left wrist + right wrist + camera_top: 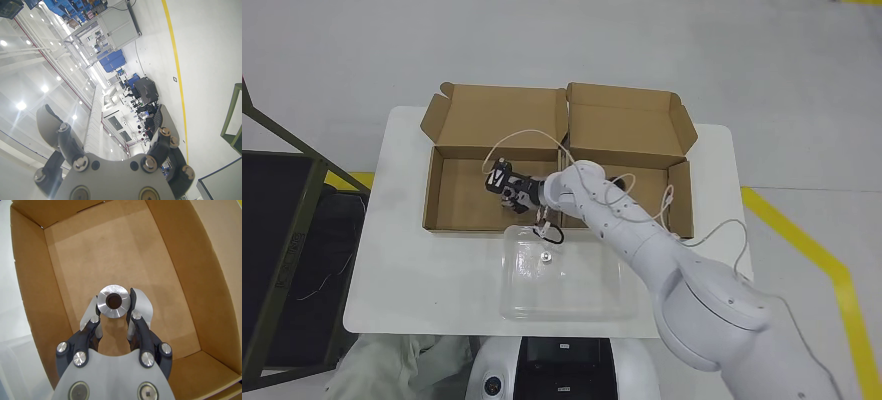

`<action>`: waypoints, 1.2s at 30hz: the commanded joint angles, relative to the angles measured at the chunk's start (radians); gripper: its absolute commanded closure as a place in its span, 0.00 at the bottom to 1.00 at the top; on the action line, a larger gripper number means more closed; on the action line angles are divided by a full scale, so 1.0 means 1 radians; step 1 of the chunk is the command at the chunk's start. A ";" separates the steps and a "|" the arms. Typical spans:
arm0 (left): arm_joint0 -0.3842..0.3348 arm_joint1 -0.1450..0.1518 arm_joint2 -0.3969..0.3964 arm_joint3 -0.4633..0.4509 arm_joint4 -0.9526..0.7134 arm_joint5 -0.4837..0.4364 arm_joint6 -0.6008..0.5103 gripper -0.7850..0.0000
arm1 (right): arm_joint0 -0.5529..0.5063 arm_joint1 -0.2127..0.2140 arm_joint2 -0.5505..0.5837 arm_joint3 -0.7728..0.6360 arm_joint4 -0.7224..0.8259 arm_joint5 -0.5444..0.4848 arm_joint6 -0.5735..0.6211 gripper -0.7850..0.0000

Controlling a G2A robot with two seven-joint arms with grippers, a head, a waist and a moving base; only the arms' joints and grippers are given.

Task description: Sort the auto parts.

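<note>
A silver metal ring with a centre hole (122, 310) sits between the pads of my right gripper (114, 301), which is opening. The gripper hangs over the brown floor of the left cardboard box (105, 256). From above, that gripper (507, 187) is inside the left box (457, 205), near the wall it shares with the right box. A small metal part (544, 257) lies in the clear plastic tray (572, 305), and a black cable loop hangs from my right wrist near the tray's far rim. My left gripper (103, 111) is open with nothing between its fingers, facing out into the room.
A second open cardboard box (642, 190) stands to the right of the first, both with lids folded back. The right arm's white links stretch across the right box and the tray's far corner. The boxes and tray sit on a white table (392, 260).
</note>
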State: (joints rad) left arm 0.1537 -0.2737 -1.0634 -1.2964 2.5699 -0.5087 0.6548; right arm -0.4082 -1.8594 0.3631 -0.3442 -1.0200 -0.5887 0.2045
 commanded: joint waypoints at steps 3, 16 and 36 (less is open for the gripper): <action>0.000 0.000 0.000 0.000 0.000 0.000 0.000 0.00 | 0.008 -0.008 0.004 0.018 -0.009 -0.002 -0.015 0.54; 0.000 0.000 0.000 0.000 0.000 0.000 0.000 0.00 | 0.048 0.008 0.039 0.007 -0.045 -0.050 -0.178 0.48; 0.000 0.000 0.000 0.000 0.000 0.000 0.000 0.00 | -0.072 0.195 0.185 -0.390 -0.205 -0.044 -0.291 0.41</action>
State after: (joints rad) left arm 0.1537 -0.2737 -1.0634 -1.2964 2.5699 -0.5087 0.6548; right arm -0.4571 -1.6847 0.5277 -0.6842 -1.2143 -0.6359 -0.0982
